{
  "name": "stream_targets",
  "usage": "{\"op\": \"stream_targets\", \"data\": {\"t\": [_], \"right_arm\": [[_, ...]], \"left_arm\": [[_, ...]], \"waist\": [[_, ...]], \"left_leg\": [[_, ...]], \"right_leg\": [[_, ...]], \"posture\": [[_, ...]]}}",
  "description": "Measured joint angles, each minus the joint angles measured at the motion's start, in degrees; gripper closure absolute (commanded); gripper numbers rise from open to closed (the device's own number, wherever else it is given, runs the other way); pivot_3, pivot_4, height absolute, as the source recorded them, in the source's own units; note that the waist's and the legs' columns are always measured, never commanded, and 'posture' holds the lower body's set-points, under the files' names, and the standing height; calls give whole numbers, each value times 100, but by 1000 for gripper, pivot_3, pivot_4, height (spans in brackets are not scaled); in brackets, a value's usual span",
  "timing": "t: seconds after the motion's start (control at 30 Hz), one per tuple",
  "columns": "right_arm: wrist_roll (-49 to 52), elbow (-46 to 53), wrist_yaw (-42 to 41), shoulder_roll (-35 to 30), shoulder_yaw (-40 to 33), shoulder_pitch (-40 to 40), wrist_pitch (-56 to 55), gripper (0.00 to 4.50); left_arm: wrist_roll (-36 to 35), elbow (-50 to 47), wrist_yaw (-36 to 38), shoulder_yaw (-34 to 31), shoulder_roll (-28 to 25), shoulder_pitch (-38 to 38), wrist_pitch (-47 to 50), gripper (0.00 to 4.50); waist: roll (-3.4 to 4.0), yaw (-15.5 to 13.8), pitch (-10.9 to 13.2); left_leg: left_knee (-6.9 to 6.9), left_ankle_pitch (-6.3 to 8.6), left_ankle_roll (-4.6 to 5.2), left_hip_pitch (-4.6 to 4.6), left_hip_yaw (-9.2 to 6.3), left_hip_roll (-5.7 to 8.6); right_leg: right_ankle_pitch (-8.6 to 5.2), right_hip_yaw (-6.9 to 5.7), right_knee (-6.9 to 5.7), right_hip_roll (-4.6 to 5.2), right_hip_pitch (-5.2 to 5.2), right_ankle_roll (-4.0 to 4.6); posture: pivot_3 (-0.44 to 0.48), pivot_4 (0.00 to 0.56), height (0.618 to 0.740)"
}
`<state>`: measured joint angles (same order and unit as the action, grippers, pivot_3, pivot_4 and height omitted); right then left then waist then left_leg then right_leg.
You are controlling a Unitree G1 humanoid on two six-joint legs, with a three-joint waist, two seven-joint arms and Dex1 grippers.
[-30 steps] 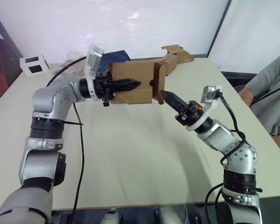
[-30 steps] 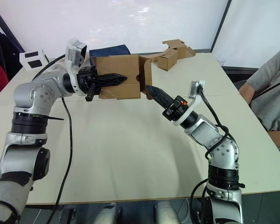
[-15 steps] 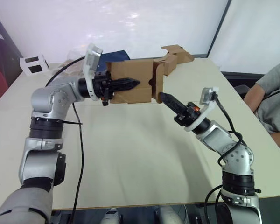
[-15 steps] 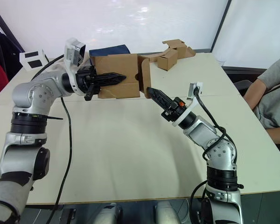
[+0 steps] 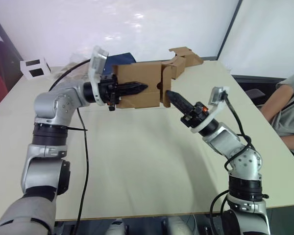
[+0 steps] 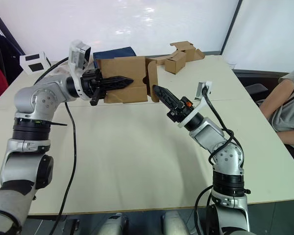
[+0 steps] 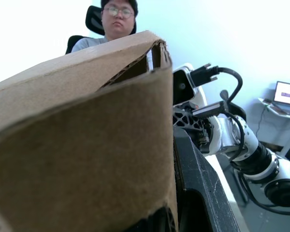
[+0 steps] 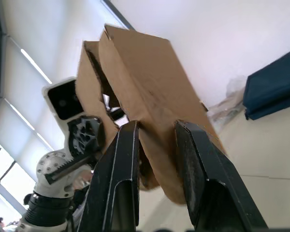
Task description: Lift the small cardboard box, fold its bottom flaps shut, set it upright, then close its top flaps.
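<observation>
Above the pale bench (image 5: pixel 137 161), the small cardboard box (image 5: pixel 137 87) of plain brown corrugated board hangs on its side, left gripper (image 5: pixel 137 88) jaws clenched on its wall. Right gripper (image 5: pixel 172 96), jaws parted, straddles a bottom flap (image 5: pixel 166 90) edge, not clamped.

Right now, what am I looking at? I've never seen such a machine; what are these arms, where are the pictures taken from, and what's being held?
It is a humanoid robot with two arms. Two pictures come from cameras in its head, two from its wrists. The left gripper is shut on the small cardboard box, holding it on its side above the table. The right gripper, open, has its fingers either side of a flap at the box's end. Farther back on the table lie a heap of cardboard pieces and a white-and-black small box. A person sits at the table's edge.
</observation>
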<state>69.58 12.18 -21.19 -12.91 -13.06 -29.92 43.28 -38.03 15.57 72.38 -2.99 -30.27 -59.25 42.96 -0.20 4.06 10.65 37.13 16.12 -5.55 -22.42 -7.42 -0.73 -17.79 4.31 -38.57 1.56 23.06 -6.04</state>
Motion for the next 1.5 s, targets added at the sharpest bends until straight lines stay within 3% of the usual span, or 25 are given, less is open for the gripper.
{"op": "stream_targets", "data": {"t": [0.33, 0.67, 0.97, 1.5], "right_arm": [[-6, 1, 224, 218, 96, 0, -42, 3350], [613, 181, 653, 758, 41, 55, -77, 3350], [422, 356, 775, 962, 239, 177, -300, 3350], [118, 464, 609, 674, 382, 519, -345, 3350]], "left_arm": [[70, 4, -6, 0, 28, 3, -75, 4500], [117, 70, 1, -1, 109, 3, -140, 4500], [130, 188, -5, -9, 127, 2, -249, 4500], [140, 350, -139, -17, 136, -3, -362, 4500]], "waist": [[0, 0, 0], [0, 1, 0], [0, 4, 0], [0, 1, 0]], "left_leg": [[0, 0, 1, 0, 0, 0], [-1, 0, 1, 0, -1, 0], [-2, 0, 0, 0, -1, 0], [-2, 1, 2, 0, -1, 0]], "right_leg": [[0, 0, 0, 0, 0, 0], [0, 0, 0, 0, 1, 0], [0, 0, -1, -1, 2, 0], [0, 1, -1, 0, 2, 0]], "posture": [[0, 150, 740], [0, 150, 740], [0, 150, 740], [0, 150, 740]]}}
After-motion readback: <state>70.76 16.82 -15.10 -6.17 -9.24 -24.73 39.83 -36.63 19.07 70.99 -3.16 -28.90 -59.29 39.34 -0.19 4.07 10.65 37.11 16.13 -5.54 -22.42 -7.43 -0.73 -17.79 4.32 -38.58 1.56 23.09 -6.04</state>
